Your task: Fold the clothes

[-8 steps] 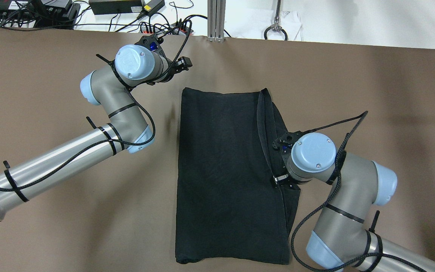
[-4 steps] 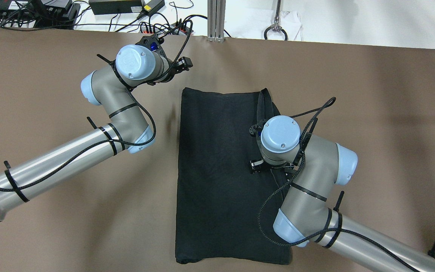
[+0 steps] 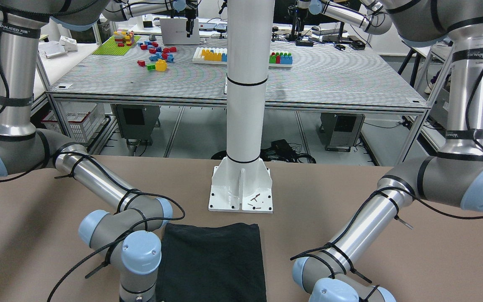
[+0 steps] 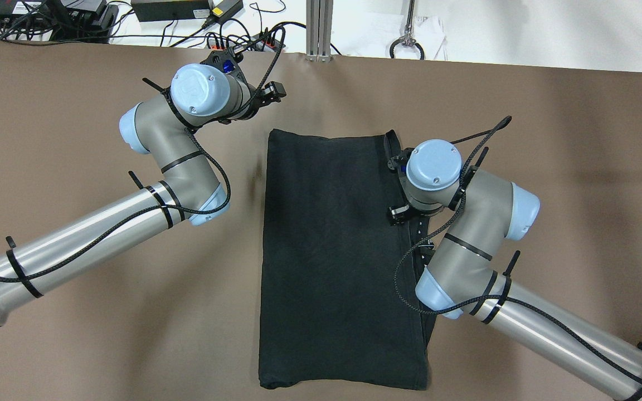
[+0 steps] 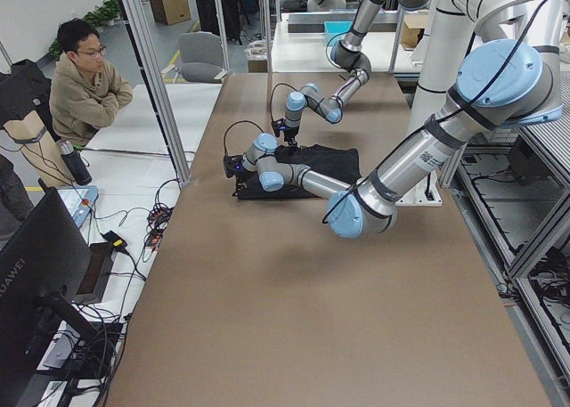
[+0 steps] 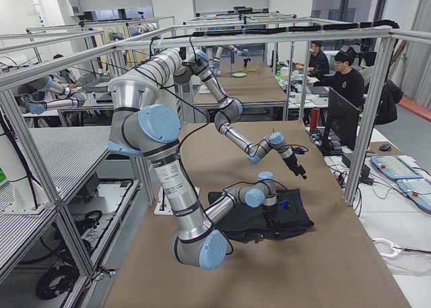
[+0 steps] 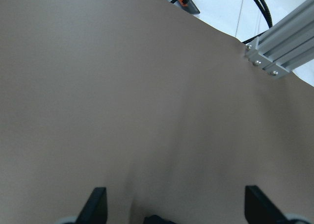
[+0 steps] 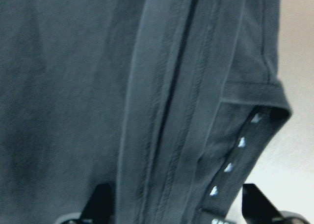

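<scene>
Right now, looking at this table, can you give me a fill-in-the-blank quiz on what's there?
The garment on the brown table is ___ in colour.
The left arm's fingers are ___, with nothing between them.
The right arm's fingers hang over the ___, not over bare table.
Missing words: black; open; garment.

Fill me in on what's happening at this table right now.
Two robot arms are working on folding a dark garment that lies flat on the brown table, with layered edges along its right side. The right pincer hangs open above that layered edge, gripping nothing. The left pincer is open over bare table just past the garment's far left corner.
</scene>
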Controlling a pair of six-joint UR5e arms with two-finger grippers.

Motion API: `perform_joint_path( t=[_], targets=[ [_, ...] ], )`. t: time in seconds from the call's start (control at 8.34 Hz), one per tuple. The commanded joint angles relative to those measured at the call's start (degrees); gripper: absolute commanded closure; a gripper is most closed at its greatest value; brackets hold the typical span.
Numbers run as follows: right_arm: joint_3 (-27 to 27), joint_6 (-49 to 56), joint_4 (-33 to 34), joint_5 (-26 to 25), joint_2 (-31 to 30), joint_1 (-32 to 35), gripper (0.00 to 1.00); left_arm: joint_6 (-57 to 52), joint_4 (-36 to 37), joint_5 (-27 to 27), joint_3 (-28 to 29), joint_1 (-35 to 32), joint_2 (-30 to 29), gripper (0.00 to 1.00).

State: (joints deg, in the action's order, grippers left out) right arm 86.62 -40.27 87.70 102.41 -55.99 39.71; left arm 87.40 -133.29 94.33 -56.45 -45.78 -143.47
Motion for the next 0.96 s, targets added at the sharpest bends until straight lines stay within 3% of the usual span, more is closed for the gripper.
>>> perform_joint_path(
  t=[0.0,0.36,0.48,0.6,0.84],
  targets=[
    [-1.1,4.41,-1.75,1.12,-1.67,3.35,0.05,0.05,0.14,-0.02,-0.68,-0.09,0.3,0.0],
    [-0.23,1.27,-1.57,4.19,0.44,3.8,0.05,0.05,0.14,-0.02,-0.68,-0.01,0.21,0.0],
    [1.95,-7.02,-2.01,4.82,0.18,3.53,0.05,0.05,0.14,-0.02,-0.68,-0.01,0.12,0.0],
    [5.63,-25.73,-2.27,4.91,-1.3,1.97,0.05,0.05,0.14,-0.02,-0.68,-0.01,0.04,0.0],
    [15.89,-38.79,-2.19,4.39,-6.55,-2.07,0.05,-0.04,0.23,-0.02,-0.59,-0.01,0.03,0.0]
  ],
)
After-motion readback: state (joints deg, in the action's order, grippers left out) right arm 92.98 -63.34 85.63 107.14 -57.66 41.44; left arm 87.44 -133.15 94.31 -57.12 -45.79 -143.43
